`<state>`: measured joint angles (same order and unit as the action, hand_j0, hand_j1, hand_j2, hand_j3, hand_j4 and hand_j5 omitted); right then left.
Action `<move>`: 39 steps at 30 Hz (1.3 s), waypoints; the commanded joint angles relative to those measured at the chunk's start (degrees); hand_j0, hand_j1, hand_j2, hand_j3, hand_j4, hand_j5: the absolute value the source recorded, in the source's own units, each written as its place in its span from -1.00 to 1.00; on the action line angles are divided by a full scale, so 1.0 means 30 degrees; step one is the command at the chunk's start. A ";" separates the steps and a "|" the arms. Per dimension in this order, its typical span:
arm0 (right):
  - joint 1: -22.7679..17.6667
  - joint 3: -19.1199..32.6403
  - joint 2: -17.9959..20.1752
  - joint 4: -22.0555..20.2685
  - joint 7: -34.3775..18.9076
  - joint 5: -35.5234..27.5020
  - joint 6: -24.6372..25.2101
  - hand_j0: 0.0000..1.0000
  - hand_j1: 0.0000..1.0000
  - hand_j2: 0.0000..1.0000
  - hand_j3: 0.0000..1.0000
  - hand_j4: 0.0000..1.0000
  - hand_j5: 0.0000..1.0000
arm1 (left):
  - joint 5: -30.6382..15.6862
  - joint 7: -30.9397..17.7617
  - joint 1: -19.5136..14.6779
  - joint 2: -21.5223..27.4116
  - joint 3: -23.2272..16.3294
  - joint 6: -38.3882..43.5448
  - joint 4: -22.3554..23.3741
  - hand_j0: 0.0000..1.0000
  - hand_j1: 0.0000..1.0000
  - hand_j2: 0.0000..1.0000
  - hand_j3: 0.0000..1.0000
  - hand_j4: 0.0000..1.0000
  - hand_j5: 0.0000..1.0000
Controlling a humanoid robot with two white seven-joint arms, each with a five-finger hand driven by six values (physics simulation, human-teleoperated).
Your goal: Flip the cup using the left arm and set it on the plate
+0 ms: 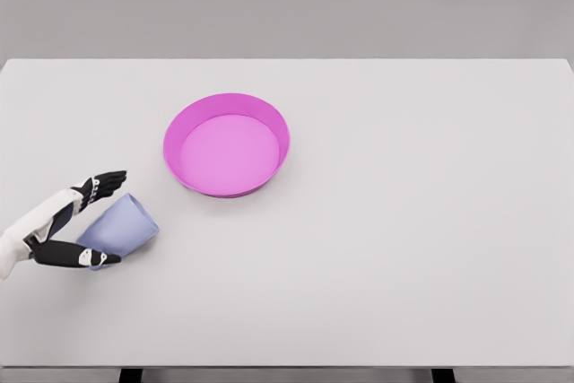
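So the left hand (79, 221) is coming in from the lower left corner, sitting well off to the lower left of the plate (227, 143). It's wrapping around the cup (119, 230), which is lying on its side on the table (404, 221), not standing up. The cup is a pale blue-lavender thing, and its wider end is pointing up and to the right, roughly toward the plate. The dark fingers (105, 185) are stretching out along the far side of the cup, and the thumb (76, 256) is running along the near side, so the cup is sitting between them. The hand is only partly closed, more of a loose bracket than a tight fist, and I honestly can't tell if it's actually squeezing the cup or just touching it on both sides.

The plate is pink-magenta, round, with a raised rim, more like a shallow bowl really. It's sitting flat on the table, and there's a clear gap of bare table between it and the cup, so they're not touching.
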<state>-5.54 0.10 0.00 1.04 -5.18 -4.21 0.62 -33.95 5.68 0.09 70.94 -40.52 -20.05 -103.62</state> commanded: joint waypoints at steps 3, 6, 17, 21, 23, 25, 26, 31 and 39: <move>0.0000 -0.0003 0.0001 0.0006 -0.0003 0.0026 -0.0001 1.00 1.00 1.00 1.00 1.00 1.00 | -0.0020 0.0010 0.0000 0.0024 0.0000 0.0735 -0.0002 1.00 1.00 1.00 1.00 1.00 1.00; 0.0000 -0.0003 0.0001 0.0006 -0.0003 -0.0003 -0.0001 1.00 1.00 1.00 1.00 1.00 1.00 | -0.0020 0.0010 0.0000 -0.0005 0.0000 0.0735 -0.0002 1.00 1.00 1.00 1.00 1.00 1.00; 0.0000 -0.0003 0.0001 0.0006 -0.0003 -0.0003 -0.0001 1.00 1.00 1.00 1.00 1.00 1.00 | -0.0020 0.0010 -0.0059 -0.0240 0.0000 0.0794 -0.0002 1.00 1.00 1.00 1.00 1.00 1.00; 0.0000 -0.0003 0.0001 0.0006 -0.0003 -0.0003 -0.0001 1.00 1.00 1.00 1.00 1.00 1.00 | -0.0020 0.0010 -0.0059 -0.0591 0.0000 0.1468 -0.0002 1.00 1.00 1.00 1.00 1.00 1.00; 0.0000 -0.0003 0.0001 0.0006 -0.0003 -0.0003 -0.0001 1.00 1.00 1.00 1.00 1.00 1.00 | -0.0020 0.0010 -0.0059 -0.0708 0.0000 0.1497 -0.0002 1.00 1.00 1.00 1.00 1.00 1.00; 0.0000 -0.0003 0.0001 0.0006 -0.0003 0.0026 -0.0001 1.00 1.00 1.00 1.00 1.00 1.00 | -0.0020 0.0010 -0.0088 -0.0767 0.0000 0.1526 -0.0002 1.00 1.00 1.00 1.00 1.00 1.00; 0.0000 -0.0003 0.0001 0.0006 -0.0003 0.0026 -0.0001 1.00 1.00 1.00 1.00 1.00 1.00 | -0.0020 0.0010 -0.0088 -0.0854 0.0000 0.1526 -0.0002 1.00 1.00 1.00 1.00 1.00 1.00; 0.0000 -0.0003 0.0001 0.0006 -0.0003 -0.0003 -0.0001 1.00 1.00 1.00 1.00 1.00 1.00 | 0.0009 0.0010 -0.0088 -0.1148 0.0000 0.2082 -0.0002 1.00 1.00 1.00 1.00 1.00 1.00; 0.0000 -0.0003 0.0001 0.0006 -0.0003 -0.0003 -0.0001 1.00 1.00 1.00 1.00 1.00 1.00 | 0.0009 0.0010 -0.0264 -0.1147 0.0000 0.2259 -0.0002 0.62 0.62 0.62 0.62 0.62 0.62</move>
<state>-5.54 0.10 0.00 1.04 -5.18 -4.21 0.62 -33.90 5.71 -0.88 67.46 -40.56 -13.21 -103.60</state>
